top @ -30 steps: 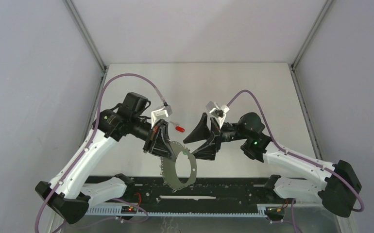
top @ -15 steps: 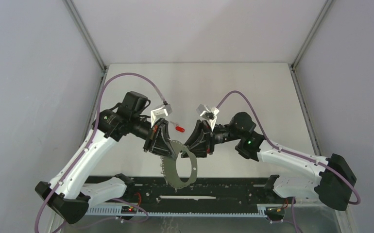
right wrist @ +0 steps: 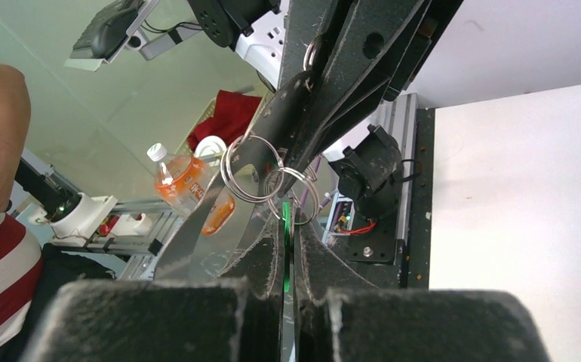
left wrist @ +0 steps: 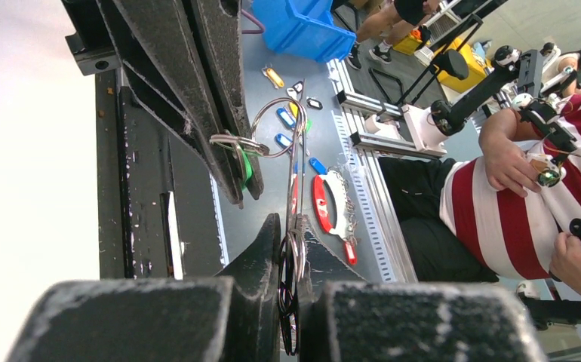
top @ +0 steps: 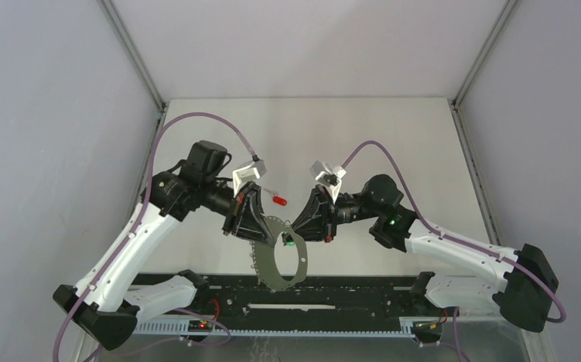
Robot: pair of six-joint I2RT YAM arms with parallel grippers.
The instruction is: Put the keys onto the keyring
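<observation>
Above the near centre of the grey table point(top: 363, 136), the left gripper point(top: 268, 238) is clamped on the grey-brown chain-like loop keyring point(top: 271, 283). The right gripper point(top: 295, 234) pinches the green-headed silver metal key point(top: 290, 242). The red-headed silver metal key point(top: 278, 200) lies farther back.

Pale table point(top: 393, 136) is boxed in by grey walls point(top: 46, 113). A black rail point(top: 348, 298) is mounted along the near edge, and a white slotted cable duct point(top: 272, 326) is run just in front of it. Beyond the cell, a blue bin point(left wrist: 302, 26), a person in a red-and-white striped shirt point(left wrist: 529, 219), an orange-filled bottle point(right wrist: 185, 181) and a red cloth point(right wrist: 231, 113) are seen.
</observation>
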